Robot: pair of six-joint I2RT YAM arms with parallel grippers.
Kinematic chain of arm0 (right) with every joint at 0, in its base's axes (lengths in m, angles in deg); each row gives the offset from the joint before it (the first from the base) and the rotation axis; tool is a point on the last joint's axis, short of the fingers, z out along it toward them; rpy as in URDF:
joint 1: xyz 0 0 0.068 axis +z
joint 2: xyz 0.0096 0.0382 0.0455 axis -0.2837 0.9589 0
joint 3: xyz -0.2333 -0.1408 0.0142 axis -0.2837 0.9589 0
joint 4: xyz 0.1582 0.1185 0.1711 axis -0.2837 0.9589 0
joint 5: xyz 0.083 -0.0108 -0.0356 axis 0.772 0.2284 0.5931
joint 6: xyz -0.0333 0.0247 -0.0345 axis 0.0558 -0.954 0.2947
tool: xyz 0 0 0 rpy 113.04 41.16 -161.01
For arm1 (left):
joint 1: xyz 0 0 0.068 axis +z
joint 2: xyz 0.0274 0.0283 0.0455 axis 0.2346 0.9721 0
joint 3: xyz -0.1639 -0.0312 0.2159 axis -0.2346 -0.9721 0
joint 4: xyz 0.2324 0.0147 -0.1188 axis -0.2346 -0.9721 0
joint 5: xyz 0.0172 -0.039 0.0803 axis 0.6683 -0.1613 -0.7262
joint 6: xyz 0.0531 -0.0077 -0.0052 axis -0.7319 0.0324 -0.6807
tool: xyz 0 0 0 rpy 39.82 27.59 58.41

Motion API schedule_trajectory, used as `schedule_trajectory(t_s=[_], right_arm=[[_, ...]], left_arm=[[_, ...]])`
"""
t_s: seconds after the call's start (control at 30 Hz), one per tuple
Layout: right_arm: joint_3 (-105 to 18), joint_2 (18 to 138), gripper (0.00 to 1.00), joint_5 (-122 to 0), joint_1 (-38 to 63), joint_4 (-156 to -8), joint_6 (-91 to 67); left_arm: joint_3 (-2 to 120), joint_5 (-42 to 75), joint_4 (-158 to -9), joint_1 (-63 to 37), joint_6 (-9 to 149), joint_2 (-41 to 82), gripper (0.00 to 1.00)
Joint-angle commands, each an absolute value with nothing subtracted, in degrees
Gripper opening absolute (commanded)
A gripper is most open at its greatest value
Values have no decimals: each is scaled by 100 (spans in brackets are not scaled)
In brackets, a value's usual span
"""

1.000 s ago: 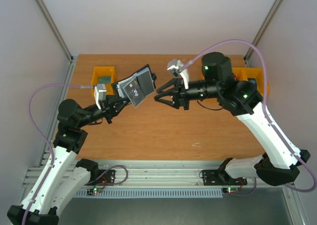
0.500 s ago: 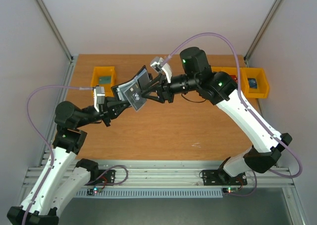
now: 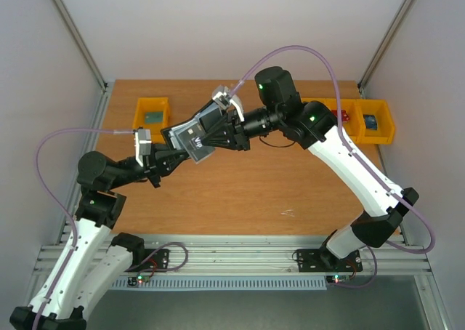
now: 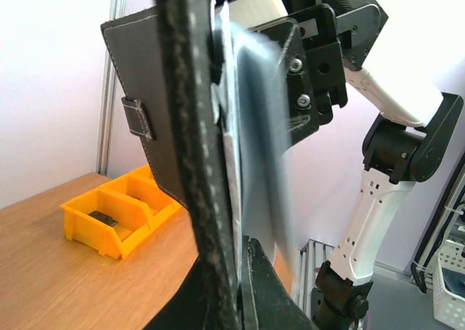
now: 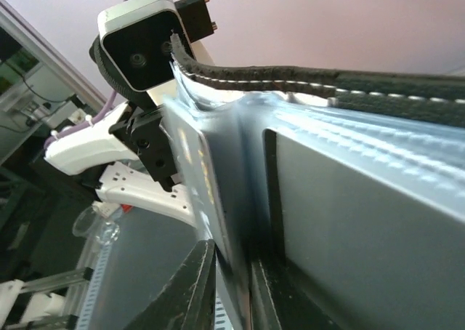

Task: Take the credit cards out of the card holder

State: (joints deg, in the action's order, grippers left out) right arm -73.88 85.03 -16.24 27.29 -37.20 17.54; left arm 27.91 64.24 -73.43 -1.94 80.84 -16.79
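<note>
Black card holder [image 3: 208, 118] hangs open above the desk [image 3: 276, 184], clenched at its lower edge in your left claw [image 3: 169, 155]. Your right claw [image 3: 213, 137], close to it one second ago, now reaches the holder. Its fingers [image 5: 195, 279] stand on both sides of a thin inner layer, just beside the dark credit card [image 3: 195, 138]. You cannot tell whether they press it.

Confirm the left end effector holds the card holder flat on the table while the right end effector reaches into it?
No: the left wrist view shows the left end effector holding the card holder upright in the air, clear of the table, while the right end effector reaches into it.
</note>
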Motion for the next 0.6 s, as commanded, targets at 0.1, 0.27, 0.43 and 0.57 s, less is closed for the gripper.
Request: schedule_trajectory(t_s=[0.1, 0.27, 0.43, 0.57], right_arm=[[-7481, 8539, 1, -1250, 2836, -3754, 1619], [-7437, 8474, 1, -1691, 2803, -3705, 1643], [-7344, 8323, 1, -1922, 2680, -3705, 1624], [-7280, 8247, 1, -2013, 2636, -3698, 1624]], left_arm=[[2837, 6481, -6864, -219, 8102, -1743, 0], [2801, 6437, -6758, -214, 8387, -1768, 26], [2663, 6382, -6611, -191, 9115, -1737, 47], [2698, 6504, -6587, -189, 9251, -1682, 56]])
